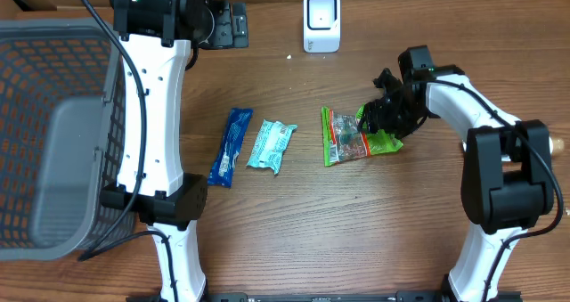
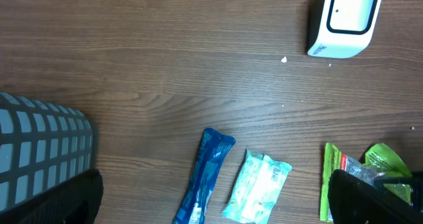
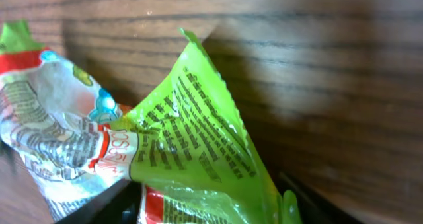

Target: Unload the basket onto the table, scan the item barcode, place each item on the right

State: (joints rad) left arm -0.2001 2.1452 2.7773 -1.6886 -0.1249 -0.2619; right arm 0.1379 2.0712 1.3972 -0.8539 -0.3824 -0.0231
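A green and red snack packet (image 1: 352, 137) lies on the wooden table right of centre. My right gripper (image 1: 385, 117) is at its right end, closing on the crumpled green edge. In the right wrist view the packet (image 3: 192, 138) fills the space between the dark fingers, its edge lifted off the wood. The white barcode scanner (image 1: 321, 21) stands upright at the back of the table. My left gripper (image 1: 227, 24) hangs open high at the back left, holding nothing. Its two black fingertips (image 2: 370, 197) sit at the bottom corners of the left wrist view.
A blue packet (image 1: 231, 146) and a pale teal packet (image 1: 271, 144) lie side by side left of the green one. A grey mesh basket (image 1: 53, 115) takes up the table's left side. The left arm's white links stand between basket and packets.
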